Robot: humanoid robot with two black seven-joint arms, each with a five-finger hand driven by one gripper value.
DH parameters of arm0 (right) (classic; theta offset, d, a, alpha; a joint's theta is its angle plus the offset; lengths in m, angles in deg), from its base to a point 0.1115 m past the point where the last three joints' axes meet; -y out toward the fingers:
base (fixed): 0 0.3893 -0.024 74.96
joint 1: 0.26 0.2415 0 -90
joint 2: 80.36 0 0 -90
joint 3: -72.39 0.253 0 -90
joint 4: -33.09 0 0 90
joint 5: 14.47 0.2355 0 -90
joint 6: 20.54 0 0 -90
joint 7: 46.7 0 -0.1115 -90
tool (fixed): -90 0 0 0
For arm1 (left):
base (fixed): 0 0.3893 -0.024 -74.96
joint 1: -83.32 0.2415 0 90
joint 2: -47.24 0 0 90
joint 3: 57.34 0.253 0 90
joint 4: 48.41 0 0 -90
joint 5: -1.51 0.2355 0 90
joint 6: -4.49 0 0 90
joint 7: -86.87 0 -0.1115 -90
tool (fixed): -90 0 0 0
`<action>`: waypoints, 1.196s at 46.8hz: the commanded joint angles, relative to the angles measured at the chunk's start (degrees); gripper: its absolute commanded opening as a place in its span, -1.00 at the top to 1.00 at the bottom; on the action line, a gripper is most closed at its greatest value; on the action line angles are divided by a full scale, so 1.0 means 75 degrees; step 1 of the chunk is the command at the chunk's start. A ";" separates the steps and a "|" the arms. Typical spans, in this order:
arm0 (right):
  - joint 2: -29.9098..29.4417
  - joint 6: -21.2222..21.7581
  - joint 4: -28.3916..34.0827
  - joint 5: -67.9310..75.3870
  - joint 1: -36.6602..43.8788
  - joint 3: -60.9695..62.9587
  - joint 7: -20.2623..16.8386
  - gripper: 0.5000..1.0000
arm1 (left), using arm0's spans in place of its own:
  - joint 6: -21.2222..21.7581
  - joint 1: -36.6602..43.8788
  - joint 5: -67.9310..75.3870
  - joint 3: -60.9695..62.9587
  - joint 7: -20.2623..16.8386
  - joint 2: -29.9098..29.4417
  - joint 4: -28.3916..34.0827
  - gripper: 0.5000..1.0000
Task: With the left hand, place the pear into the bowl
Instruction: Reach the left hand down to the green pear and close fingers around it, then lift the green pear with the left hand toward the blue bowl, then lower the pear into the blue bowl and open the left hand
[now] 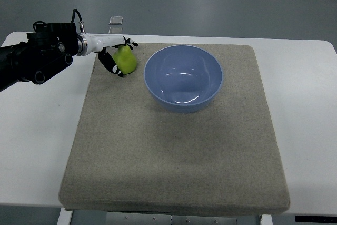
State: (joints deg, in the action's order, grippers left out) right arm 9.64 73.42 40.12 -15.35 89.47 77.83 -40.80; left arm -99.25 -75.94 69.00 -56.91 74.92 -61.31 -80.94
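A yellow-green pear is at the far left of the grey mat, just left of the blue bowl. The bowl is empty and stands upright on the mat. My left hand comes in from the left edge, and its white and black fingers are curled around the pear's left side and top. I cannot tell whether the pear rests on the mat or is lifted slightly. The right arm is out of view.
The grey mat covers most of the white table. A small clear object lies at the table's far edge behind the hand.
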 commanded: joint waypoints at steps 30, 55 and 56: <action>0.0000 0.0000 0.0000 0.0000 0.0000 0.0000 -0.0002 -0.70 | -0.0148 -0.1031 -0.0128 -0.0326 -0.0011 -0.1638 -0.1908 1.00; 0.0000 0.0000 0.0000 0.0000 0.0000 0.0000 -0.0002 -0.70 | -0.1168 -0.1289 0.0164 -0.1182 0.0012 -0.1242 -0.4277 1.00; 0.0000 0.0000 0.0000 0.0000 0.0000 0.0000 -0.0002 -0.70 | -0.1156 -0.1277 0.0258 -0.1182 0.0024 -0.1159 -0.4265 1.00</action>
State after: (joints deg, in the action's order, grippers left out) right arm 9.64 73.42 40.12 -15.35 89.48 77.83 -40.77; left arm -108.01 -85.98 69.62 -65.97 74.96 -71.84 -112.92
